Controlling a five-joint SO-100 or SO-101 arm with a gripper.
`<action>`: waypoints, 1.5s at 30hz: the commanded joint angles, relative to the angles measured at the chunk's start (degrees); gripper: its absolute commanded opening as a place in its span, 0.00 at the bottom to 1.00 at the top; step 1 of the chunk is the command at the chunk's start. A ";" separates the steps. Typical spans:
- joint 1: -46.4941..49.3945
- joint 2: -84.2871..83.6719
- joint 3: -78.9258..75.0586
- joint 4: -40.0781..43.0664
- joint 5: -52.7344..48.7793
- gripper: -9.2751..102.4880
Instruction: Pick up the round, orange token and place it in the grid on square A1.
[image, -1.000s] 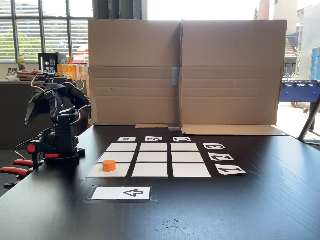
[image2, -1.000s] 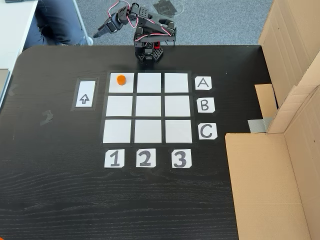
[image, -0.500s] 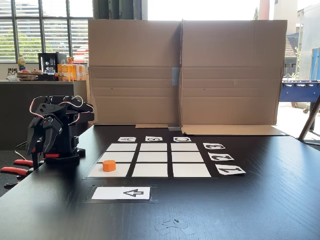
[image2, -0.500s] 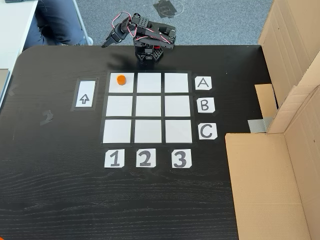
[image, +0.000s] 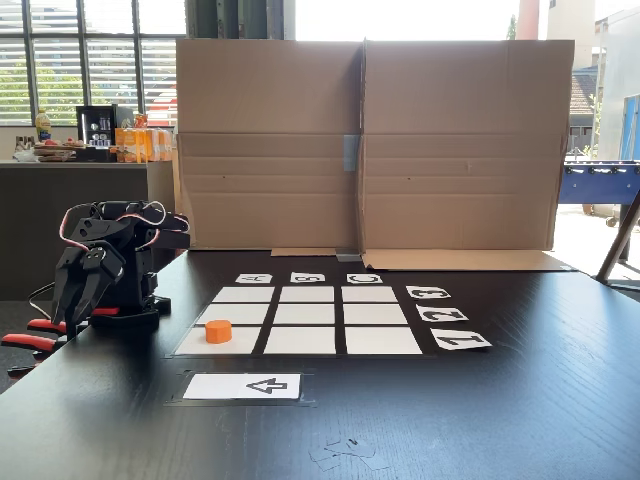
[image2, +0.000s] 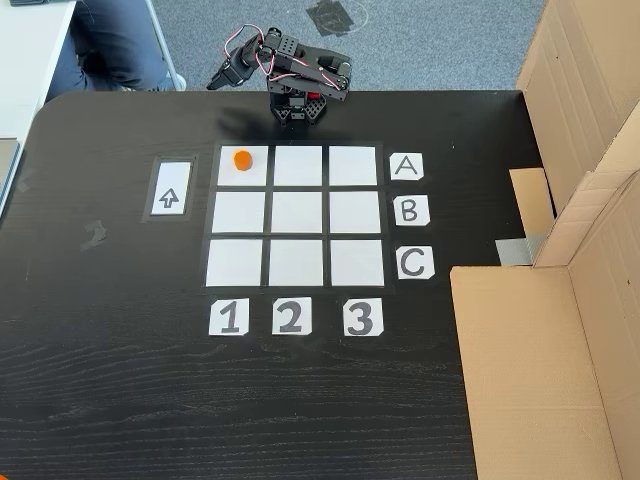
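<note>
Black table (image2: 120, 400), grid (image2: 296, 216) of nine white squares taped near the arm's end. The token (image2: 241, 159) sits upright on square A1 (image2: 250, 172), the corner where row A meets column 1, toward the square's upper half as the top-down fixed view shows it; in the low fixed view the token (image: 219, 331) rests on the nearest left square. The arm is folded over its base at the table edge, gripper (image: 72, 300) pointing down, well apart from the token and holding nothing; fingers look close together, though how far apart I cannot tell. A white arrow card (image2: 170, 187) lies beside the grid. Cardboard walls (image: 370, 140) stand behind.
</note>
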 joint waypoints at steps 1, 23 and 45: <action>2.20 0.53 0.09 0.18 -0.70 0.14; 1.76 0.62 0.09 0.88 -1.23 0.08; 1.76 0.62 0.09 0.88 -1.23 0.08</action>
